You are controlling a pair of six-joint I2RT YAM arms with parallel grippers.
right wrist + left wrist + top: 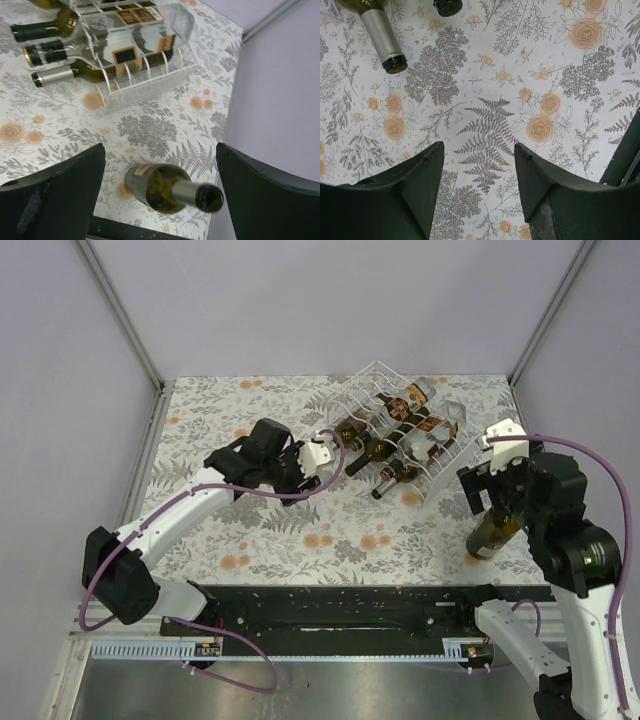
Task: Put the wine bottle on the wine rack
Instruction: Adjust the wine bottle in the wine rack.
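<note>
Right gripper (160, 150) hangs with fingers wide apart, straddling the bottle (162, 187) without touching it. It seems to stand upright on the table (150, 132), near the rack (145, 75). Glass, likely heavy and slick (breakable too), so I'd clamp the wide body, not the neck. Left gripper (475, 150) is spread too, holding nothing.

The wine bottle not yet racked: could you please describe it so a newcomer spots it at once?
On the flowered table, find the white wire wine rack at the far right. Nearer the arms, by the table's right edge, a green wine bottle stands below the right claw. It alone stands upright on the table; the other bottles lie in the rack.
</note>
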